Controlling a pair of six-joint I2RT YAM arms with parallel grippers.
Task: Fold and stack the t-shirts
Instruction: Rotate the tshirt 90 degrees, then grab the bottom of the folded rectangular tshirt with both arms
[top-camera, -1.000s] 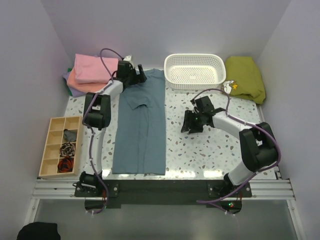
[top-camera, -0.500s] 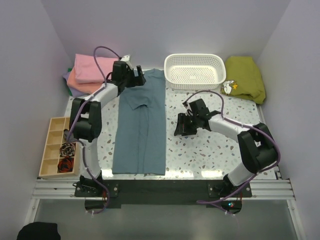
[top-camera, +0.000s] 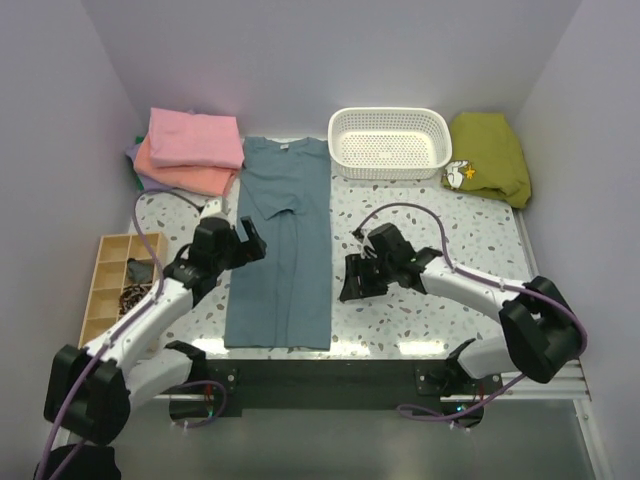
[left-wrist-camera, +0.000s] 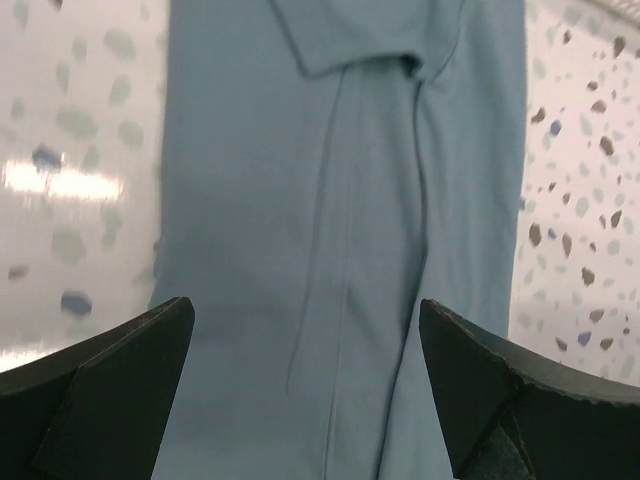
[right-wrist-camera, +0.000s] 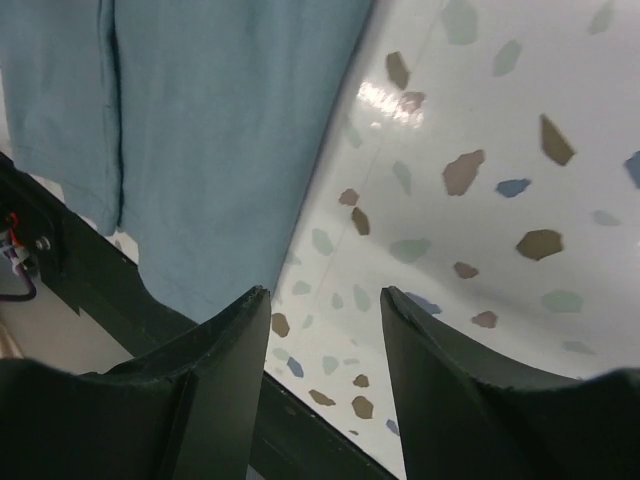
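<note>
Currently I am watching the long dusty blue-grey cotton t-shirt (top-camera: 283, 250) lying flat on the speckled white counter (top-camera: 420, 320), folded into a narrow strip between the arms. The left tool (top-camera: 245, 241) is hovering over its left edge, fingers spread wide, gripping nothing. The right tool (top-camera: 352, 282) is hanging just beside its right edge, fingers slightly parted, empty. The folded pink and salmon-orange shirts (top-camera: 190, 150) are lying stacked far left.

blue-grey t-shirt (top-camera: 283, 265); pink t-shirt (top-camera: 195, 138); white basket (top-camera: 390, 170); speckled table (top-camera: 475, 225); olive cloth (top-camera: 490, 150)
</note>
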